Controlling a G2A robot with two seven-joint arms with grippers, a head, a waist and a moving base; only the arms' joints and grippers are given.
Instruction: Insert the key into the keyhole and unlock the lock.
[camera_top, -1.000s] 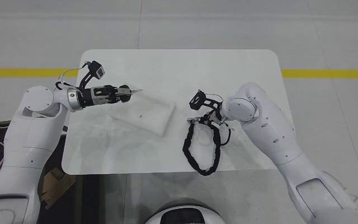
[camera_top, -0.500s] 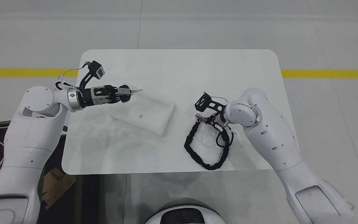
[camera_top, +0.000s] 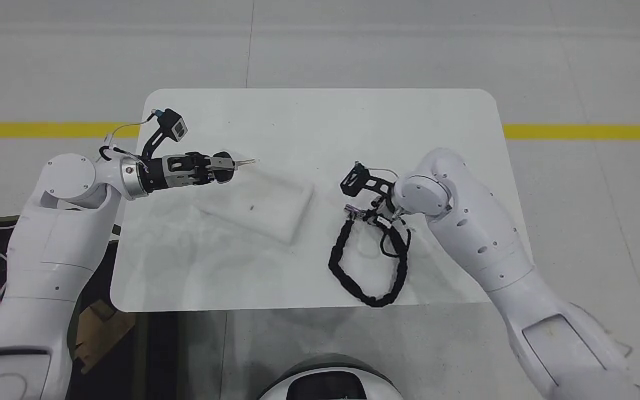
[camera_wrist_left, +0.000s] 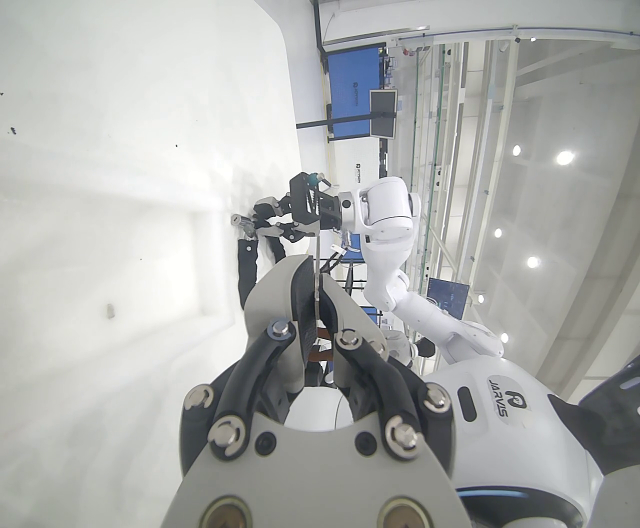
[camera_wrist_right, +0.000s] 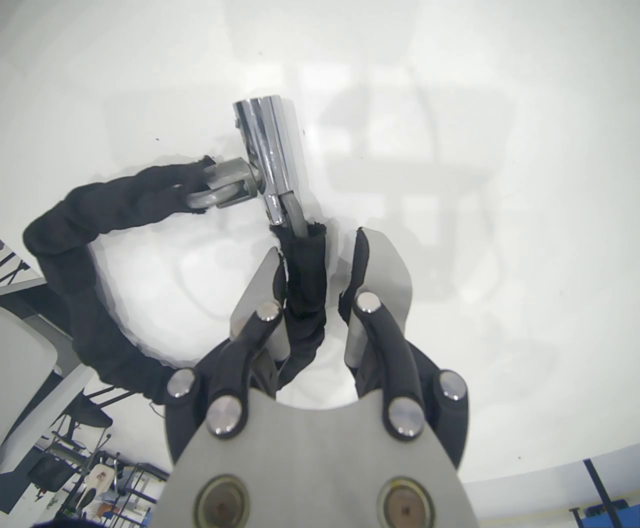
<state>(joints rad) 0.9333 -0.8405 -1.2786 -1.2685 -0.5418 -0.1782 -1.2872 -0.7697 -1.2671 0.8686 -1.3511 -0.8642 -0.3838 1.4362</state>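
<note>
My left hand (camera_wrist_left: 316, 274) is pinched shut on the key (camera_top: 244, 161). The thin metal blade sits edge-on between the two black pads (camera_wrist_left: 304, 300), with its tip sticking out past the fingertips. From above I see that hand held over the left part of the tabletop (camera_top: 400, 120). The key points across toward the right, its tip just at the edge of a flat white pad (camera_top: 262, 203) that lies aslant near the middle of the tabletop. My right hand (camera_wrist_right: 318, 246) is on the other side of that pad, well apart from the key, and it is open. Its fingers straddle the black fabric-sleeved chain (camera_wrist_right: 75, 280) just below the lock (camera_wrist_right: 270, 150); one finger touches the sleeve and the other stands clear of it, so nothing is clamped. The lock is a short chrome cylinder lying on the tabletop just beyond the right hand's fingertips. One end of the chain runs into its lower end, and a bare metal link (camera_wrist_right: 225, 182) joins its side. From there the chain curls away in a closed loop on the tabletop, toward the front edge on the robot's side. I cannot make out the keyhole from any of my cameras. In the left wrist camera the key blade points toward the far-off right hand, with the lock at its fingertips.
</note>
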